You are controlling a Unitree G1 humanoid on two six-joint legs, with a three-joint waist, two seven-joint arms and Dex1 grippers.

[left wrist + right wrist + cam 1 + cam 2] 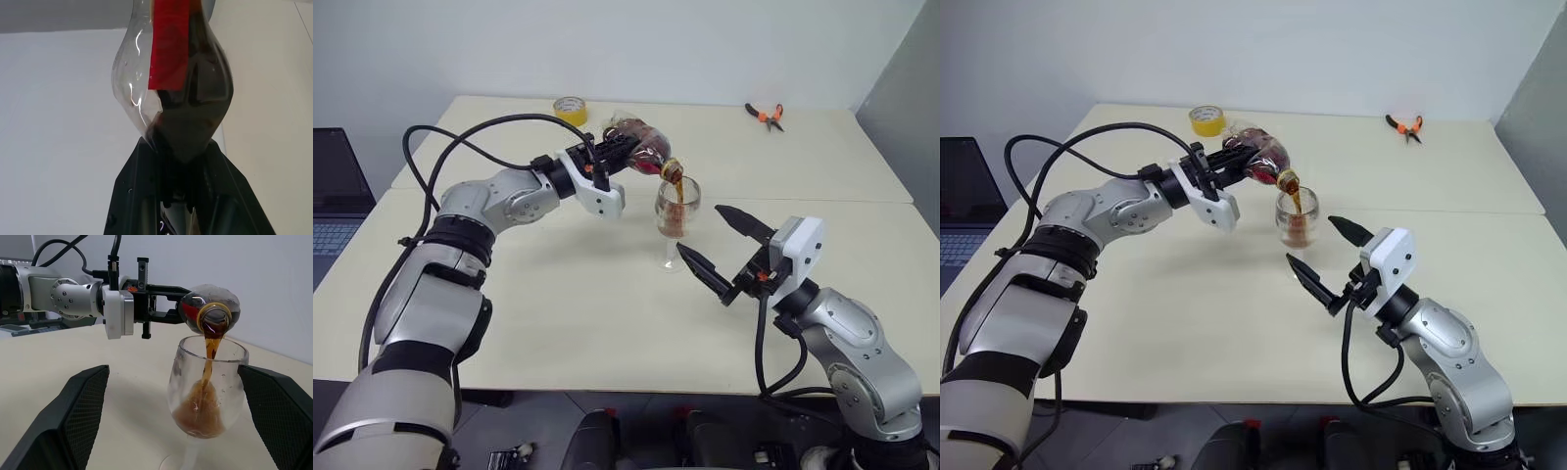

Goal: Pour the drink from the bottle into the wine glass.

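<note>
Right gripper [717, 252] waits with its fingers wide apart beside the wine glass [676, 210], where the drink [210, 351] falls from the tipped bottle [641, 147] squeezed in the left gripper [610, 149], with yellow tape roll [571, 110] and pliers [765, 115] far behind.

Head stereo pair; close wrist views
</note>
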